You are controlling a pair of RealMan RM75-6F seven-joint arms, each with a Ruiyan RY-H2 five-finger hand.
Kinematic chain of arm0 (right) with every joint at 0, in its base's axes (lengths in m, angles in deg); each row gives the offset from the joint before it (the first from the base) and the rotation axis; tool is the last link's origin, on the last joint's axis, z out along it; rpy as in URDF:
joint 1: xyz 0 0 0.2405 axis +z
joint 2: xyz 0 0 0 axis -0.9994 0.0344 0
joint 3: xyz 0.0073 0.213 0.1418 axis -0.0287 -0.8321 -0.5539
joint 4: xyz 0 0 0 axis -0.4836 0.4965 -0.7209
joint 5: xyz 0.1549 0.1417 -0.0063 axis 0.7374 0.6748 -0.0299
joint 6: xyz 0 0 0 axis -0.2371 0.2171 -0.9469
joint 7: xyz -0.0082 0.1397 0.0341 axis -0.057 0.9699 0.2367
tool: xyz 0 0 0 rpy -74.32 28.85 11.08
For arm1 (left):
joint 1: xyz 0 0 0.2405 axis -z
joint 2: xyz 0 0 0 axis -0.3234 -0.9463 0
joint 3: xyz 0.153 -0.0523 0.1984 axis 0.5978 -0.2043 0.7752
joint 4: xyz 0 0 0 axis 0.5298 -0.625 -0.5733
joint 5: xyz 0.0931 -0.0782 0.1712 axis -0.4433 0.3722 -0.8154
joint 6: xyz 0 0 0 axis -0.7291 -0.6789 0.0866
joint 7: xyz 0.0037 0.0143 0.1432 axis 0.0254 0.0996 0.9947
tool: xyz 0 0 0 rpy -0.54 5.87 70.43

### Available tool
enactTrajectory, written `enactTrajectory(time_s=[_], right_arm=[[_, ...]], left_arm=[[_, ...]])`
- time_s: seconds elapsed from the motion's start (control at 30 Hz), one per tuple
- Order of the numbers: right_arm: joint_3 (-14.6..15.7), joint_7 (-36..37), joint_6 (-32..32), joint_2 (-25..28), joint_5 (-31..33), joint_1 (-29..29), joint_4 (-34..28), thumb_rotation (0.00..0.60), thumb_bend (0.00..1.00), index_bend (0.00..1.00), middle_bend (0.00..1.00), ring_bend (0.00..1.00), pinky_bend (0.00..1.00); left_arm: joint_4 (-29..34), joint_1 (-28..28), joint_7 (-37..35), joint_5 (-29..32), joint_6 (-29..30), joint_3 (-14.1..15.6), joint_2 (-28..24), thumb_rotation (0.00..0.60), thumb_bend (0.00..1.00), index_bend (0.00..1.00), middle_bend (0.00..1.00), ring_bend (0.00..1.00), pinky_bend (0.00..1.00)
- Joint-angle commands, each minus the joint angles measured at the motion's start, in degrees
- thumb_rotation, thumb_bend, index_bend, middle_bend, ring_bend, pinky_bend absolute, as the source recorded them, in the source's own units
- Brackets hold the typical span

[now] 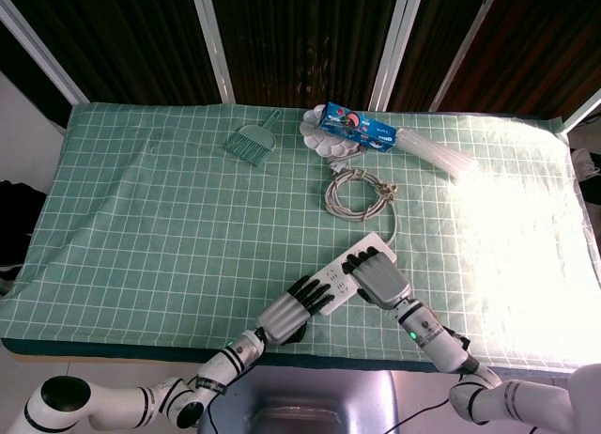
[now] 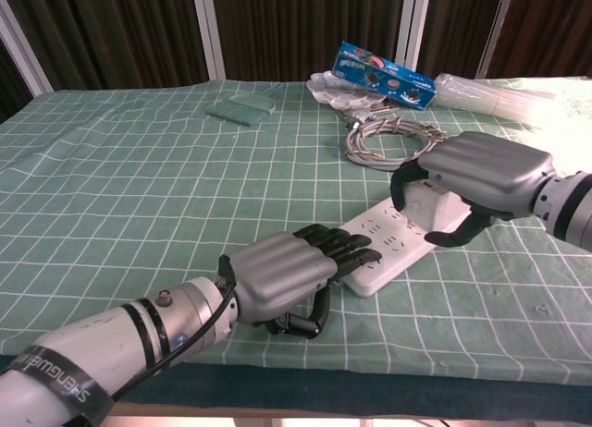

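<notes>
A white power strip (image 1: 336, 275) (image 2: 388, 249) lies slantwise near the front edge of the green checked cloth. My left hand (image 1: 289, 308) (image 2: 277, 279) rests its dark fingers flat on the strip's near end, with the thumb curled under the palm on the cloth. My right hand (image 1: 380, 278) (image 2: 476, 176) grips a white plug adapter above the far end, between fingers and thumb. That end lies flat on the cloth. The strip's cord runs back to a coiled grey cable (image 1: 355, 192) (image 2: 393, 137).
At the back stand a blue biscuit box (image 1: 355, 126) (image 2: 384, 77) on a white dish (image 1: 319, 143), a clear plastic bundle (image 1: 437, 153) (image 2: 481, 94) and a green hand brush (image 1: 252, 141) (image 2: 239, 108). Sun glare washes out the cloth's right side.
</notes>
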Motion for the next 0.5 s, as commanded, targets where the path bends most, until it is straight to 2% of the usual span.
enactTrajectory(time_s=[0.03, 0.3, 0.5], right_arm=[[0.14, 0.68, 1.21, -0.07, -1.10, -0.39, 0.04, 0.600, 0.57, 0.85, 0.64, 0.49, 0.50], [1.04, 1.13, 7.81, 2.66, -5.97, -2.55, -3.47, 0.600, 0.57, 0.85, 0.64, 0.49, 0.51], [4.39, -2.10, 9.90, 9.27, -8.47, -5.46, -8.14, 0.600, 0.57, 0.84, 0.64, 0.49, 0.51]], left_arm=[[-0.02, -0.03, -0.04, -0.04, 0.09, 0.03, -0.01, 0.343, 0.88, 0.00, 0.00, 0.00, 0.04], [0.96, -0.17, 0.04, -0.62, 1.12, -0.04, -0.35, 0.346, 0.88, 0.00, 0.00, 0.00, 0.04], [3.24, -0.32, -1.94, -3.02, 3.15, -0.34, -2.89, 0.344, 0.88, 0.00, 0.00, 0.00, 0.05]])
